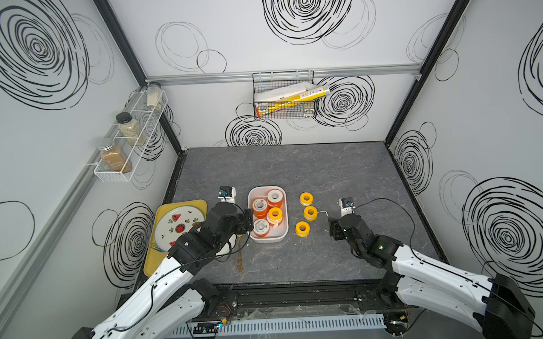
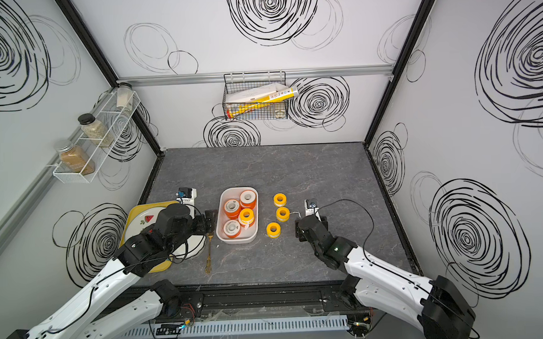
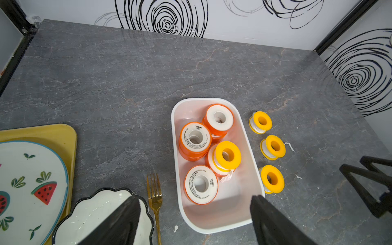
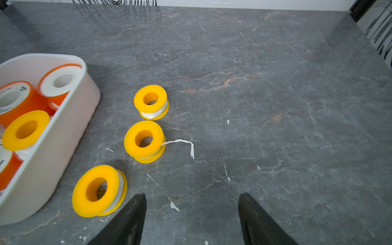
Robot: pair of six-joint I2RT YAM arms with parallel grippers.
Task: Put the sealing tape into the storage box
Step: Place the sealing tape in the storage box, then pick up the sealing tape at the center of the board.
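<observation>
High overhead in both top views, looking down toward 12 o'clock over the table (image 1: 295, 169). Low and close from each wrist, sharing the storage box (image 3: 224, 210) and yellow rolls (image 4: 129, 142) at its 3 o'clock.

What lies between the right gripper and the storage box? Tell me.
Three yellow sealing tape rolls sit in a row between the right gripper and the storage box, shown in both top views.

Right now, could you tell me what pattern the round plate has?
The plate has watermelon slices and green leaves on white; clearest in the left wrist view.
</observation>
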